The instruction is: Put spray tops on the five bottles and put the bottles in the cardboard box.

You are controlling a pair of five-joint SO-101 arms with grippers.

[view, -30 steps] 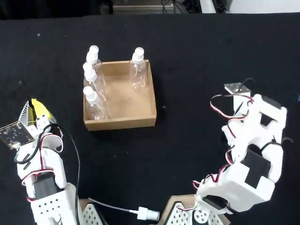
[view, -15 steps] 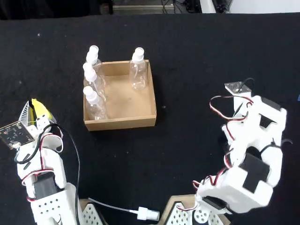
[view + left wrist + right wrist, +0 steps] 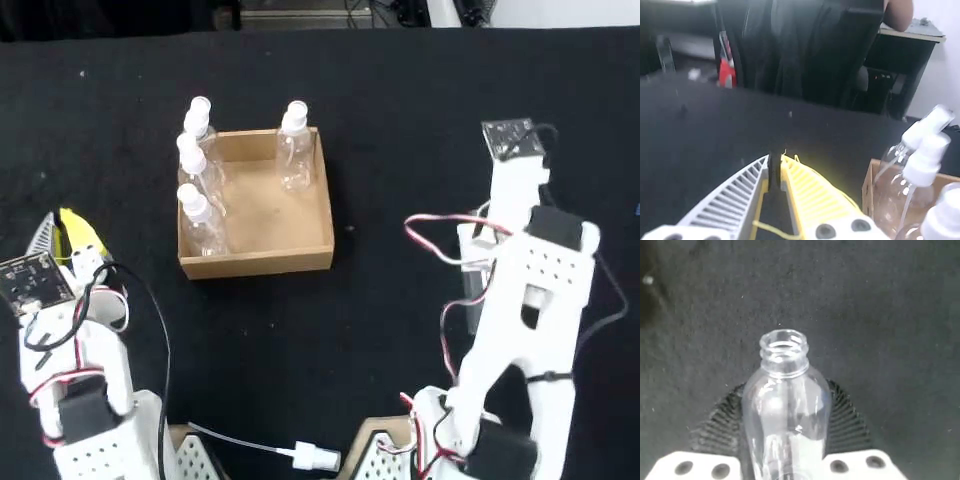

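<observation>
The cardboard box stands left of centre. Several clear bottles with white spray tops stand upright in it: three along its left wall and one in the far right corner. My right gripper is shut on a clear bottle whose neck is bare, above black table. A loose spray top with its tube lies at the near edge. My left gripper is shut and empty, left of the box. Capped bottles appear beside it in the left wrist view.
The right arm stretches over the right half of the table, its wrist board toward the far side. The arm bases stand at the near edge. Black cloth covers the table between box and right arm.
The right arm has unfolded and swung toward the far side of the table. The left arm has shifted slightly toward the near left.
</observation>
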